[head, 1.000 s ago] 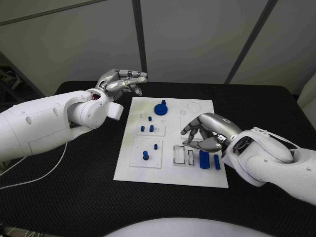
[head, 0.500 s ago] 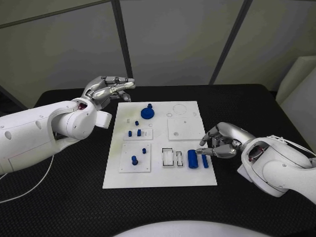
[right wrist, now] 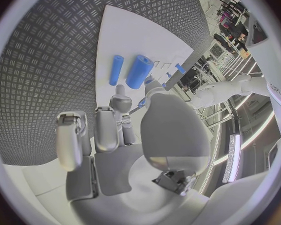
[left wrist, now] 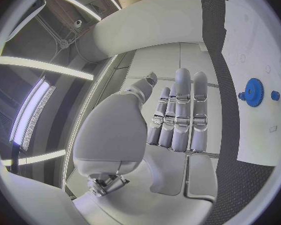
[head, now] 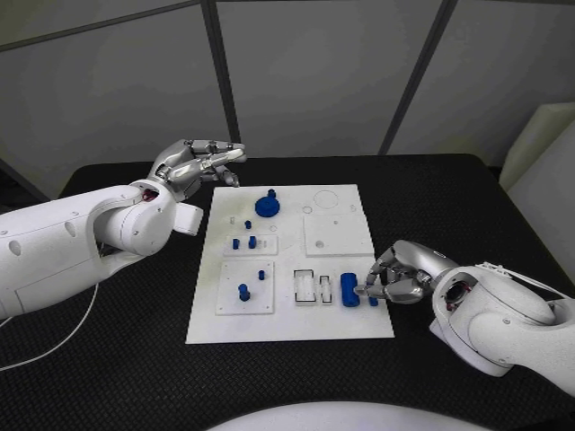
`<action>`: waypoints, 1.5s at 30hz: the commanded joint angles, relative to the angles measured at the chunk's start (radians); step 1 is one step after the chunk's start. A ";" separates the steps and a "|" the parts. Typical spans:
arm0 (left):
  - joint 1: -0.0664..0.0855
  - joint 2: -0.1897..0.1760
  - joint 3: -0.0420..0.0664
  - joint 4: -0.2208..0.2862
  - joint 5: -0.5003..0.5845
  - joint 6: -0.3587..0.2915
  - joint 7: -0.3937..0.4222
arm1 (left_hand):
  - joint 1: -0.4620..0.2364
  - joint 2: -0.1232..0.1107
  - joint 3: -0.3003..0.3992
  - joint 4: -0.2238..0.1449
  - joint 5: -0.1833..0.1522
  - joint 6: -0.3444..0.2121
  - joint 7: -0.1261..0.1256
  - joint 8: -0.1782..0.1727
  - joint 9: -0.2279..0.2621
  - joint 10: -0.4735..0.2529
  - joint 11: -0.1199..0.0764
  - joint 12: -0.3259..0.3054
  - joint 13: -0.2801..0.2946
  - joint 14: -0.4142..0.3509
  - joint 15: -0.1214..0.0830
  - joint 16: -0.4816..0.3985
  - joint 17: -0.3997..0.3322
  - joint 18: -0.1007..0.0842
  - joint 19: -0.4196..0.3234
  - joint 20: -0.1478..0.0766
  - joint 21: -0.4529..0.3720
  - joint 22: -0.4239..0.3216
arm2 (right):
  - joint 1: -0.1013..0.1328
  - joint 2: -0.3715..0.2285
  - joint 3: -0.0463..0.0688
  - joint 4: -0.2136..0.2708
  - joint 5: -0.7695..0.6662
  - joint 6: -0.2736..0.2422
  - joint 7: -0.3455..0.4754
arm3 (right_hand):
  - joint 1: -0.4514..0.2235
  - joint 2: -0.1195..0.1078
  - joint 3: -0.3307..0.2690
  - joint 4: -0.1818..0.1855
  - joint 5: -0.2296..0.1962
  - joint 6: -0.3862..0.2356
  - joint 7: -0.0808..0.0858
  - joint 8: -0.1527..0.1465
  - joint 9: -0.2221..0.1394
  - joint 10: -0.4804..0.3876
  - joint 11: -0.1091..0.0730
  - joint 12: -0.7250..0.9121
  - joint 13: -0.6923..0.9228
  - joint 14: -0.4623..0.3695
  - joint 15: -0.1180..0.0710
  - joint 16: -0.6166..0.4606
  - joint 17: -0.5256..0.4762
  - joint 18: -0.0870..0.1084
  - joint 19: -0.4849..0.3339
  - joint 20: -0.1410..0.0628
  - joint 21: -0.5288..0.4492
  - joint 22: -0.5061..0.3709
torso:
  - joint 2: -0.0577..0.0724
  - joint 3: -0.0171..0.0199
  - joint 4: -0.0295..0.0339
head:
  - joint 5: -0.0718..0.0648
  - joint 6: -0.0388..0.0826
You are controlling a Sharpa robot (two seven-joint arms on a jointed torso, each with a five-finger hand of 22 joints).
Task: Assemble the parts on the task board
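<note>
Right hand [head: 398, 274] curled over the blue cylinders [head: 349, 289] at the board's [head: 294, 323] near right, grip unclear; left hand [head: 194, 162] empty, fingers together, far left.

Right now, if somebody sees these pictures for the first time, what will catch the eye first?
Probably the white rectangular task board in the middle of the black table, dotted with small blue parts. The right silver robot hand bends over the thick blue cylinder near the board's right edge. The left silver robot hand hangs beyond the board's far left corner, near the round blue gear.

Even, dim cool light, ceiling strips glaring; wrist views bend strongly at rims.
</note>
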 commanded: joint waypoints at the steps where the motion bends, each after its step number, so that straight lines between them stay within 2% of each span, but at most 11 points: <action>1: 0.001 -0.001 0.001 0.003 0.002 0.014 0.015 | -0.006 0.007 -0.003 0.000 -0.004 -0.005 0.000 -0.003 -0.001 0.000 0.000 -0.002 0.001 0.006 0.004 -0.005 0.001 0.026 0.004 0.002 -0.003 -0.001 | -0.003 0.010 0.001 0.004 -0.037 -0.011 -0.029 | -0.010 0.003 -0.012 0.001 0.006 -0.006 -0.002 0.005 0.011 0.007 -0.001 0.008 0.009 0.028 0.000 0.007 0.004 -0.015 0.105 -0.002 0.003 0.263 | 0.001 -0.0001 -0.0022 | 0.004 -0.004; 6: 0.001 -0.002 0.000 0.002 0.002 0.014 0.012 | -0.002 0.014 -0.015 0.001 -0.004 -0.005 0.000 -0.003 -0.001 -0.001 -0.001 -0.001 0.001 0.007 0.003 -0.007 0.002 0.026 0.009 0.002 -0.011 -0.007 | -0.008 0.022 0.001 0.005 -0.049 -0.026 -0.023 | -0.010 0.005 -0.017 0.000 0.006 -0.006 -0.003 0.006 0.020 0.010 -0.001 0.016 0.018 0.029 -0.001 0.009 0.008 -0.015 0.105 -0.002 0.003 0.263 | 0.000 -0.0006 -0.0005 | 0.002 -0.009; 9: 0.001 -0.002 0.000 -0.001 0.002 0.013 0.007 | 0.008 0.019 -0.018 -0.002 -0.004 -0.005 -0.001 -0.003 0.000 -0.001 -0.001 -0.001 0.001 0.008 0.002 -0.009 0.002 0.027 0.012 0.002 -0.015 -0.010 | -0.009 0.029 0.001 0.004 -0.051 -0.027 -0.022 | -0.010 0.006 -0.019 0.001 0.007 -0.005 -0.003 0.007 0.026 0.011 -0.002 0.020 0.023 0.029 -0.001 0.009 0.009 -0.015 0.105 -0.003 0.003 0.263 | 0.000 -0.0004 -0.0008 | 0.006 -0.002; 15: 0.001 -0.003 0.000 -0.005 0.002 0.014 0.001 | 0.009 0.019 -0.018 -0.003 -0.004 -0.005 -0.001 -0.003 0.000 -0.002 -0.001 -0.001 0.001 0.008 0.002 -0.009 0.002 0.027 0.012 0.002 -0.015 -0.011 | -0.011 0.040 0.001 -0.003 -0.051 -0.020 -0.026 | -0.011 0.007 -0.024 0.000 0.007 -0.003 -0.004 0.009 0.035 0.013 -0.003 0.026 0.030 0.030 -0.002 0.012 0.014 -0.015 0.105 -0.003 0.003 0.263 | -0.001 -0.0003 -0.0024 | 0.006 -0.003; 22: 0.001 -0.001 0.000 -0.007 0.002 0.015 -0.004 | 0.021 0.024 -0.022 -0.008 -0.003 -0.005 0.000 -0.003 0.000 -0.003 -0.001 -0.001 0.001 0.008 0.002 -0.011 0.003 0.027 0.017 0.001 -0.019 -0.014 | -0.014 0.069 0.001 -0.024 -0.051 0.024 -0.043 | -0.019 0.010 -0.031 0.002 0.012 -0.005 -0.005 0.010 0.050 0.013 -0.003 0.029 0.037 0.030 -0.002 0.013 0.018 -0.015 0.105 -0.004 0.003 0.263 | 0.001 -0.0002 0.0003 | 0.001 -0.007; 29: 0.001 -0.002 0.000 -0.006 0.002 0.016 -0.006 | 0.021 0.024 -0.022 -0.008 -0.003 -0.005 0.000 -0.003 0.000 -0.003 -0.001 -0.001 0.001 0.008 0.002 -0.011 0.003 0.027 0.017 0.001 -0.019 -0.014 | -0.024 0.102 0.001 -0.055 -0.065 0.050 -0.074 | -0.027 0.011 -0.036 0.002 0.015 -0.008 -0.005 0.009 0.059 0.011 -0.003 0.028 0.038 0.030 -0.003 0.015 0.022 -0.015 0.105 -0.004 0.003 0.263 | 0.000 0.0000 -0.0006 | 0.010 -0.010; 34: 0.001 -0.001 0.000 -0.005 0.002 0.023 -0.005 | 0.026 0.028 -0.024 -0.010 -0.003 -0.007 0.001 -0.003 -0.001 -0.004 0.000 -0.002 0.001 0.008 0.002 -0.013 0.003 0.027 0.019 0.000 -0.021 -0.016 | -0.028 0.122 0.001 -0.076 -0.069 0.065 -0.082 | -0.027 0.012 -0.036 0.002 0.015 -0.008 -0.005 0.009 0.061 0.011 -0.003 0.028 0.039 0.030 -0.003 0.015 0.021 -0.015 0.105 -0.004 0.003 0.263 | -0.001 -0.0004 0.0014 | 0.010 -0.004; 39: 0.001 -0.003 0.000 -0.004 0.002 0.029 -0.005 | 0.029 0.030 -0.025 -0.011 -0.003 -0.007 0.001 -0.004 -0.001 -0.005 0.000 -0.002 0.000 0.007 0.002 -0.014 0.003 0.027 0.020 0.000 -0.022 -0.017 | -0.029 0.138 0.001 -0.091 -0.070 0.089 -0.085 | -0.014 0.016 -0.033 -0.001 0.016 -0.007 -0.006 0.011 0.075 0.011 -0.004 0.030 0.044 0.030 -0.003 0.015 0.022 -0.015 0.105 -0.004 0.003 0.263 | -0.001 -0.0007 -0.0005 | 0.015 -0.006; 42: 0.001 -0.004 0.000 -0.003 0.002 0.032 -0.005 | 0.029 0.030 -0.025 -0.011 -0.003 -0.007 0.001 -0.004 -0.001 -0.005 0.000 -0.002 0.000 0.007 0.002 -0.014 0.003 0.027 0.020 0.000 -0.022 -0.017 | -0.029 0.144 0.001 -0.093 -0.071 0.092 -0.086 | -0.001 0.020 -0.030 -0.002 0.017 -0.006 -0.007 0.012 0.085 0.011 -0.005 0.032 0.048 0.030 -0.004 0.015 0.023 -0.015 0.105 -0.005 0.003 0.263 | -0.001 0.0000 -0.0007 | 0.015 -0.005; 45: 0.001 -0.004 0.000 -0.003 0.002 0.034 -0.005 | 0.029 0.030 -0.025 -0.011 -0.003 -0.007 0.001 -0.004 -0.001 -0.005 0.000 -0.002 0.000 0.007 0.002 -0.014 0.003 0.027 0.020 0.000 -0.022 -0.017 | -0.030 0.145 0.001 -0.092 -0.074 0.070 -0.083 | 0.021 0.030 -0.023 -0.004 0.018 -0.002 -0.008 0.014 0.102 0.015 -0.006 0.040 0.059 0.030 -0.005 0.017 0.027 -0.015 0.105 -0.006 0.003 0.263 | -0.001 -0.0002 -0.0017 | 0.016 -0.005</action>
